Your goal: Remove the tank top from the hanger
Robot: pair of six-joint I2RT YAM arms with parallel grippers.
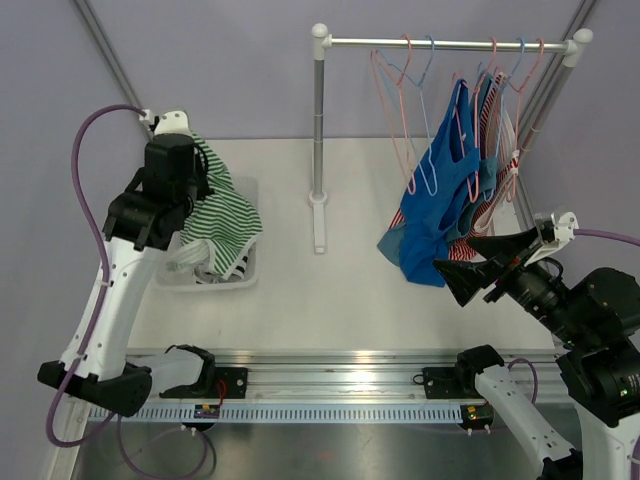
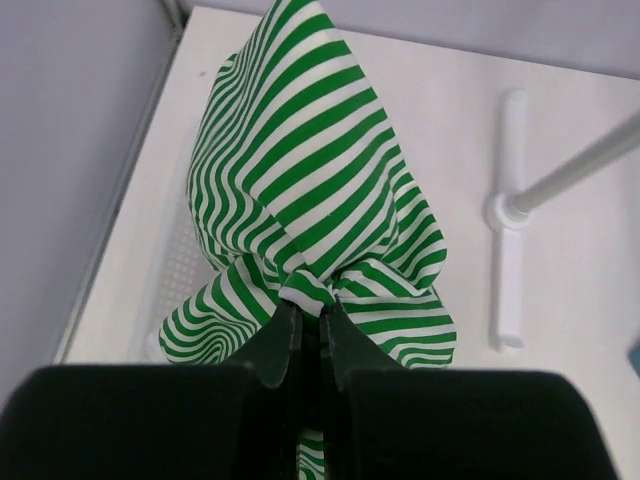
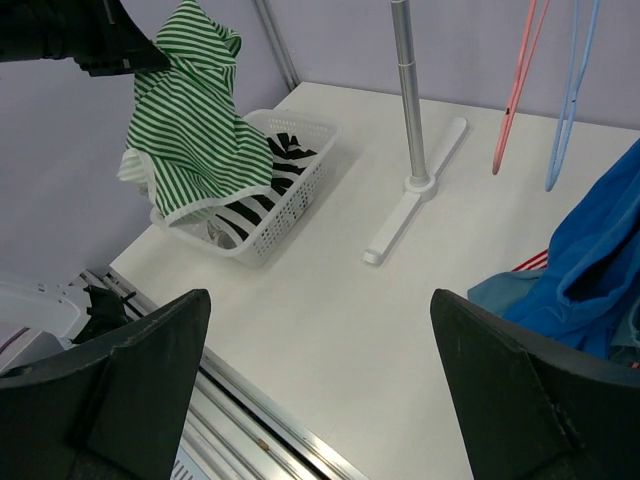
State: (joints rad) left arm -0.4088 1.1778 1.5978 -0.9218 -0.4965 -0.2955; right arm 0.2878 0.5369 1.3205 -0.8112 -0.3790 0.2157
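Observation:
My left gripper point(image 2: 312, 318) is shut on a green-and-white striped tank top point(image 2: 310, 170) and holds it hanging above the white basket point(image 1: 243, 272) at the left of the table. The same top shows in the top view point(image 1: 222, 212) and in the right wrist view point(image 3: 190, 120). My right gripper point(image 1: 478, 262) is open and empty, just in front of a blue tank top point(image 1: 440, 190) that hangs on a hanger point(image 1: 462, 100) on the rail point(image 1: 450, 44). A red-striped garment point(image 1: 490, 205) hangs behind it.
The basket point(image 3: 300, 195) holds a black-and-white striped garment point(image 3: 255, 195). The rack's pole point(image 1: 318, 120) and foot point(image 1: 319, 225) stand mid-table. Empty pink and blue hangers point(image 1: 405, 110) hang on the rail. A metal rail point(image 1: 330, 375) runs along the near edge.

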